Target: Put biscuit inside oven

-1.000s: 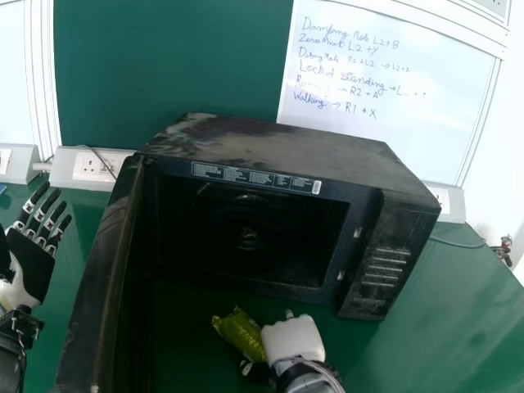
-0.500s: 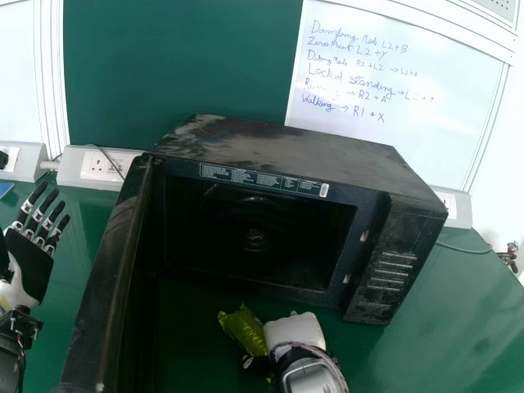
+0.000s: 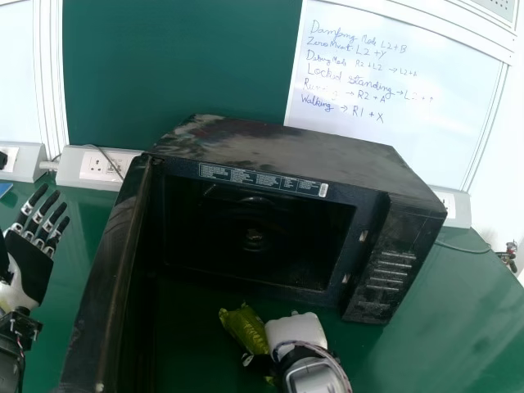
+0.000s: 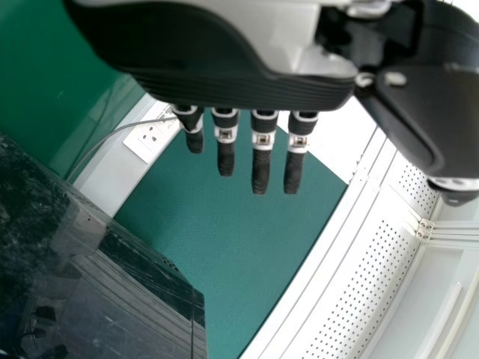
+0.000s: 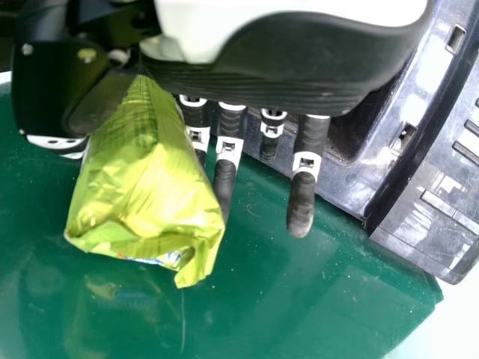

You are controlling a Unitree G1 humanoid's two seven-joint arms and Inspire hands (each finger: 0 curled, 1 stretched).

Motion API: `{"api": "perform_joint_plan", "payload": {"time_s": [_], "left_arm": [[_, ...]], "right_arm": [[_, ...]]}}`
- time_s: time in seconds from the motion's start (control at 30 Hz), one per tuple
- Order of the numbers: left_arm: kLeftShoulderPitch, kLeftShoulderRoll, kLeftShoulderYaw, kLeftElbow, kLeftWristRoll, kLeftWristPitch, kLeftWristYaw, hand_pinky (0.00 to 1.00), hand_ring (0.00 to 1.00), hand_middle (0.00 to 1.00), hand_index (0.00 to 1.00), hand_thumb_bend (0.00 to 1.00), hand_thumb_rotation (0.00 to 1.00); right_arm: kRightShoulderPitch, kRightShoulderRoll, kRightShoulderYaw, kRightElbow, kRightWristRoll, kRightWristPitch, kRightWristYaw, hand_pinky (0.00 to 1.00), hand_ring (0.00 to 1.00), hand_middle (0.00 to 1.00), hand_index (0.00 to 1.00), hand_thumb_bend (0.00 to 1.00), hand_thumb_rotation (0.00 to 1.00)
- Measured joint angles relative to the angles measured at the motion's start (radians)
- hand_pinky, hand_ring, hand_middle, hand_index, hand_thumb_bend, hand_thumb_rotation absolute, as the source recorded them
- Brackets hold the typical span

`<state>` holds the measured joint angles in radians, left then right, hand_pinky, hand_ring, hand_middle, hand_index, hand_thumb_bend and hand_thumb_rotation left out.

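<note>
The black oven stands on the green table with its door swung wide on the left. In front of its cavity is my right hand, with the green biscuit packet at its left side. In the right wrist view the packet is held between the thumb and fingers of my right hand. My left hand is left of the door, fingers spread and straight, holding nothing; the left wrist view shows this hand beside the oven's door.
Wall sockets and a cable lie behind the oven. A whiteboard with writing hangs on the wall. The green table extends to the right of the oven.
Over the last second the head view has shifted slightly, so the oven sits a little farther right in it. My right hand and the packet stay together before the oven; my left hand keeps its pose.
</note>
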<state>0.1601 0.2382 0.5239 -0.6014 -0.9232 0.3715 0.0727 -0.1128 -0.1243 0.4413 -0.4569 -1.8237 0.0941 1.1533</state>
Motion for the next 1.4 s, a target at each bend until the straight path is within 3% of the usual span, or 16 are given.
{"api": "perform_joint_plan", "payload": {"time_s": [0.9,1.13,1.4], "left_arm": [[0.001,0.000,0.000,-0.003,-0.001,0.000,0.004,1.00,0.93,0.87,0.84,0.93,0.41],[0.002,0.000,-0.001,-0.005,-0.001,0.000,0.004,1.00,0.94,0.87,0.85,0.91,0.41],[0.002,0.000,-0.001,-0.005,0.000,0.000,0.004,1.00,0.96,0.89,0.86,0.93,0.42]], "right_arm": [[0.012,0.003,-0.016,-0.016,0.043,0.019,-0.002,0.28,0.32,0.48,0.68,0.57,0.00],[0.013,-0.006,0.003,0.021,0.034,0.022,-0.063,0.29,0.33,0.48,0.67,0.57,0.00],[0.012,-0.006,-0.001,0.014,0.042,0.033,-0.065,0.31,0.35,0.48,0.66,0.57,0.00]]}}
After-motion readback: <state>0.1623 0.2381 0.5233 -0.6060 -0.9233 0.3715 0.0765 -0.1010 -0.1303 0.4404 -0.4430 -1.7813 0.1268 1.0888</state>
